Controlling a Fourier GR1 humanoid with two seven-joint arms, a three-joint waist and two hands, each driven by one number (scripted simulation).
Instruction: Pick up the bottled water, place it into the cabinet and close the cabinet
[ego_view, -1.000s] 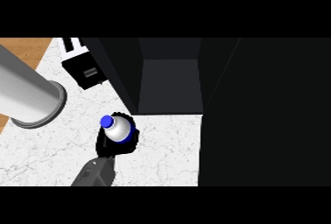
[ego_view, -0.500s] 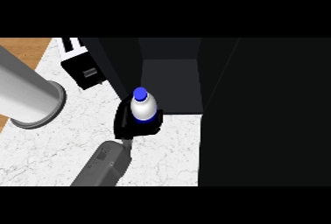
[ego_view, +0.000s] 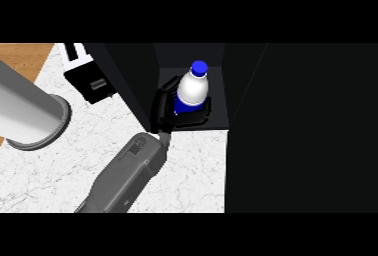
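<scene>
The water bottle (ego_view: 193, 91), white with a blue cap and a blue lower part, stands upright inside the dark opening of the black cabinet (ego_view: 133, 75). My left hand (ego_view: 164, 111) is shut on its lower half, with fingers curled round both sides. The grey forearm runs from the hand down to the lower left. The bottle's base is hidden behind the hand. My right hand does not show.
The cabinet's open dark door (ego_view: 310, 130) fills the right side. A small black box (ego_view: 90, 82) sits on the white marble counter (ego_view: 184, 175) left of the cabinet. A thick grey cylinder (ego_view: 29, 112) crosses the left edge. Wood shows at the top left.
My left hand has carried the bottle up and to the right, from over the counter into the cabinet's opening. The forearm has stretched out after it.
</scene>
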